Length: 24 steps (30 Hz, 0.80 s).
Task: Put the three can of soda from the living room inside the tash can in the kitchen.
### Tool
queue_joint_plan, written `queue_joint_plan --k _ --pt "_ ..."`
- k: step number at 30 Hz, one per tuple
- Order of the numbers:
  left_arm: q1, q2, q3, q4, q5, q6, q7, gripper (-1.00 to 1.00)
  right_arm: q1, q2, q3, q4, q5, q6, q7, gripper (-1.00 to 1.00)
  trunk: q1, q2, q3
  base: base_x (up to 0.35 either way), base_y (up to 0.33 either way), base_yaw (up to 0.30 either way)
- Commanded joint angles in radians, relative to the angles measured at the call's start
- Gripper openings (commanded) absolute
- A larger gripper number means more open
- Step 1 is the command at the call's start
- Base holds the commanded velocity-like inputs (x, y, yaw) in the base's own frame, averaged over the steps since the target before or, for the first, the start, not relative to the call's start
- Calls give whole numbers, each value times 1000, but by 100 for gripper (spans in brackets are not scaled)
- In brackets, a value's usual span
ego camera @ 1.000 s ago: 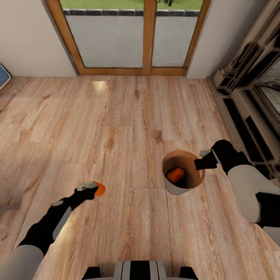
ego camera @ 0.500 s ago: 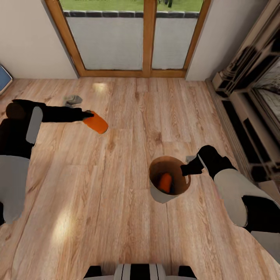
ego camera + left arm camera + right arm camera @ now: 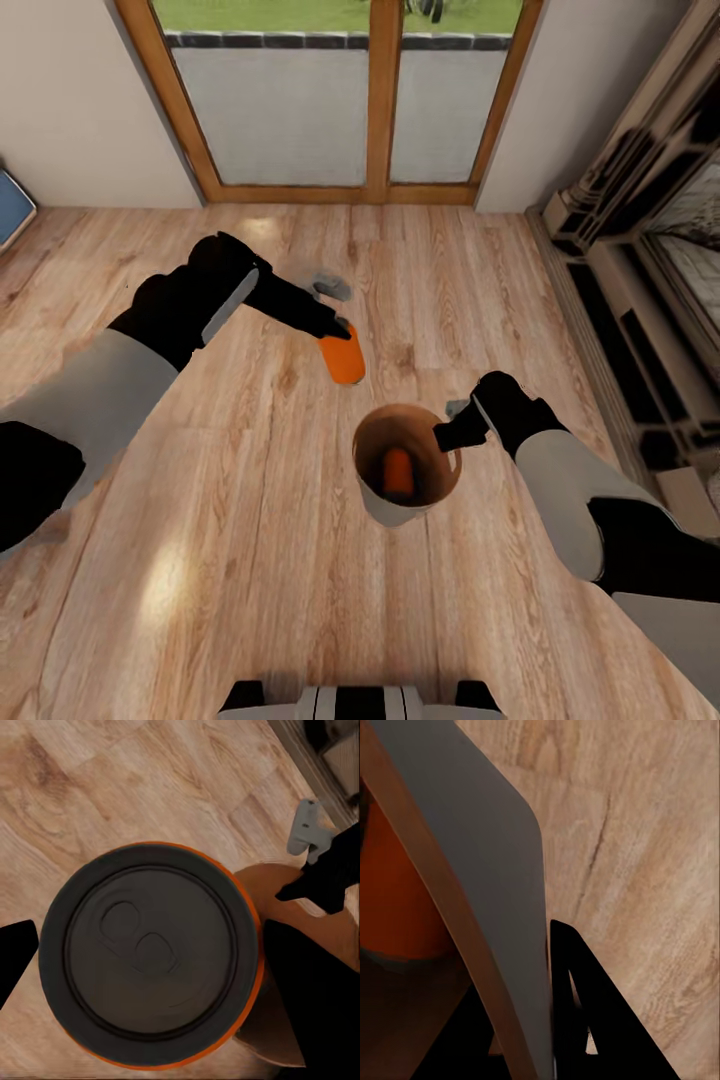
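Over plank floor by glass doors, left tool grasps soda can; right tool clamps bin rim.

Wood plank floor running up to a pale wall. Wood-framed glass doors set in that wall, with grass visible beyond them. Stone fireplace along the floor's right edge; the corner of a blue object at the left edge.
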Motion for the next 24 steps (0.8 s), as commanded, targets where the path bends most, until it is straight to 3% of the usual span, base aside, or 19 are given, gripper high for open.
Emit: queue_joint_plan --k 1,5,7,11,15,18,24 --pt "1 -7 -5 0 -4 0 0 -100 -5 3 -6 1 -39 11 8 -100 -4 7 3 0 0 0" --pt "2 -37 -19 -4 -3 0 0 -100 -36 19 -6 10 -39 11 6 -100 -19 35 16 0 0 0" --pt "14 -69 -22 -6 -2 0 -1 -100 -46 52 -7 22 -40 11 3 -100 -23 42 19 0 0 0" --pt "35 -87 -23 -6 -3 0 2 -100 -50 75 -7 26 -40 11 -11 -100 -23 42 19 0 0 0" --pt "95 -104 -31 -5 -6 0 16 -100 -62 87 -8 28 -40 11 -24 -100 -23 42 19 0 0 0" --pt "123 -119 -89 -2 -6 0 45 -100 -73 88 -9 29 -40 11 -26 -100 -23 42 19 0 0 0" --pt "162 -123 -137 -1 -6 0 68 -100 -85 92 -12 29 -40 11 -29 -100 -23 42 19 0 0 0"
